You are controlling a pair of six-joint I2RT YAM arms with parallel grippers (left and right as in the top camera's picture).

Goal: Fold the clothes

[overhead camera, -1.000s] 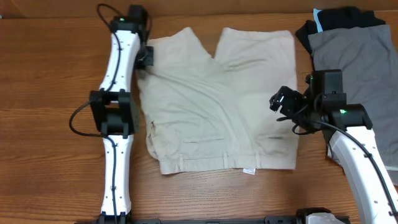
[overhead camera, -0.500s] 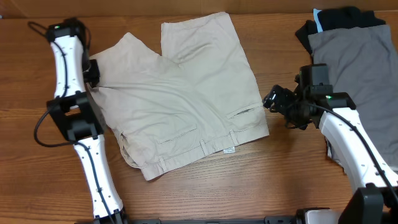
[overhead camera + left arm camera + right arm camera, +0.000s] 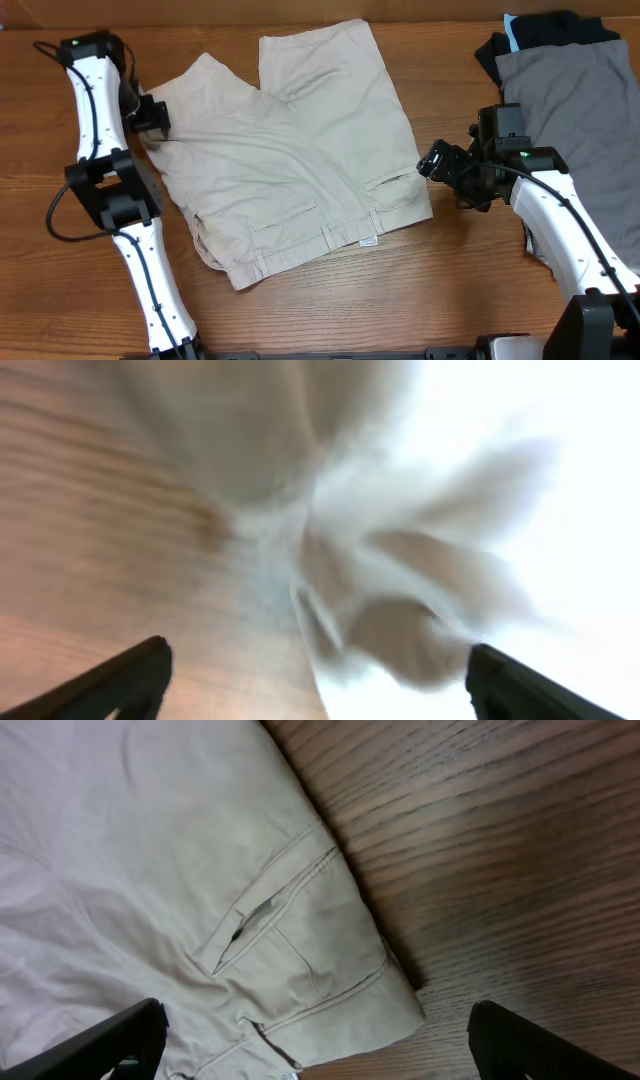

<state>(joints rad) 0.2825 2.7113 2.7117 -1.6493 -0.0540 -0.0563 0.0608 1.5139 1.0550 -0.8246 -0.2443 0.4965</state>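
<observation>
The shorts (image 3: 300,170) had shifted left, lying toward 9 o'clock on the counter (image 3: 450,290). The left claw (image 3: 154,115) gaped wide at their 9 o'clock edge. The right claw (image 3: 432,161), also wide, sat at 3 o'clock.

text: none legible | shorts (image 3: 300,160) — small white label (image 3: 368,241) at waistband — too small to read

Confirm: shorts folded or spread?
Spread. The shorts lie opened out on the table, with both legs, the waistband and the back pockets showing; only the left edge is slightly bunched.
</observation>
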